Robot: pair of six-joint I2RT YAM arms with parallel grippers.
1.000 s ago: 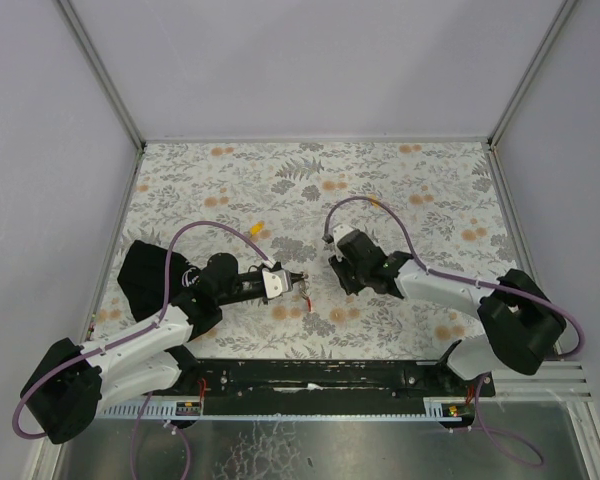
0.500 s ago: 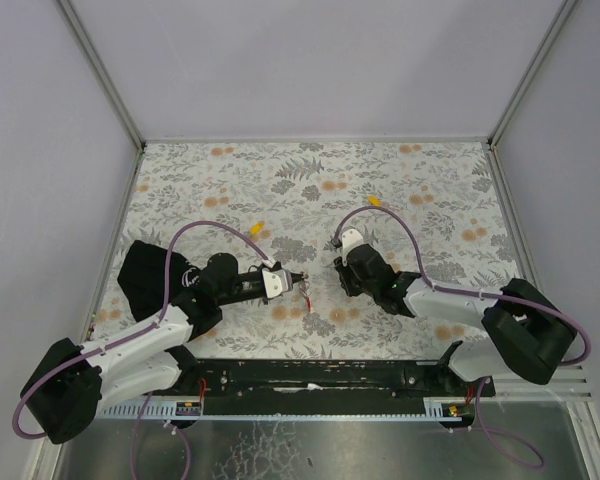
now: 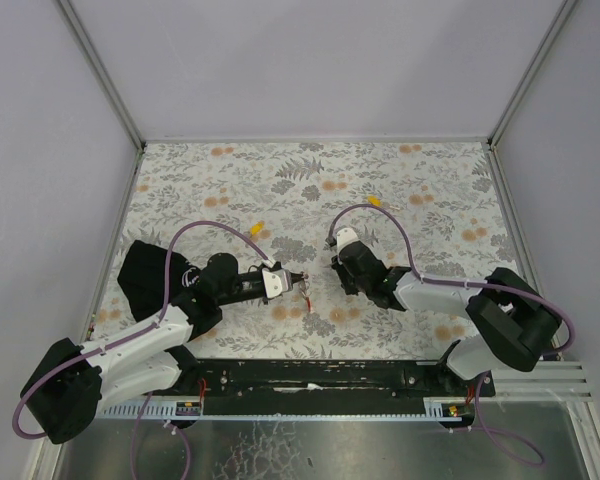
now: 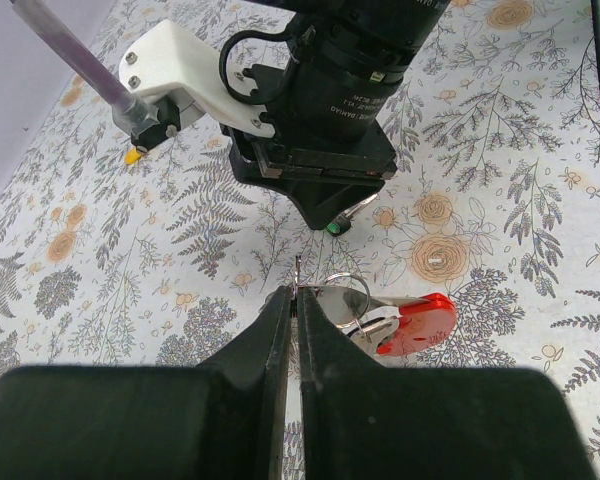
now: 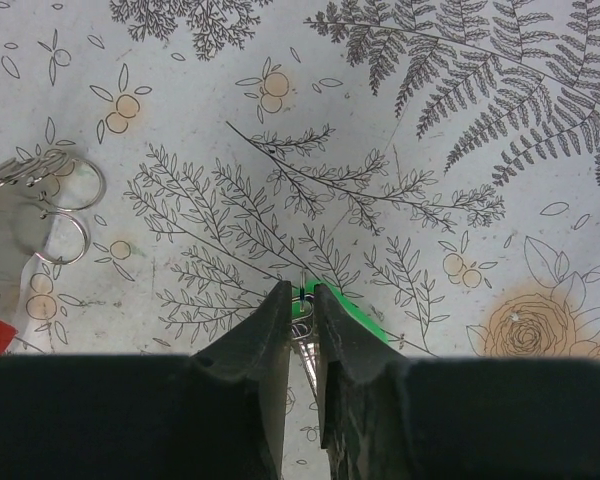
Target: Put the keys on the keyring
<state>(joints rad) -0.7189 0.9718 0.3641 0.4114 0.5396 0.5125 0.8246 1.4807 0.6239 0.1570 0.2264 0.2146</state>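
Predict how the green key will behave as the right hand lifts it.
The green key is tiny beside the right hand, so probably very light. It lies flat on the table, so likely slides rather than rolls. Its thin metal part may pivot in a pinch.

My table (image 3: 420, 170) is covered from edge to edge in a flat grey fern-and-leaf print dotted with orange blossoms. Four things rest on it. A yellow key (image 3: 260, 229) lies left of centre. The other yellow key (image 3: 375, 200) lies farther back and to the right, well apart from the first. A green key (image 4: 333, 227) sits on the print near the middle, nearer to me than both yellow ones. On my left a black heap (image 3: 145, 275) (cloth or bag, I cannot tell) lies crumpled close to the table's left edge.
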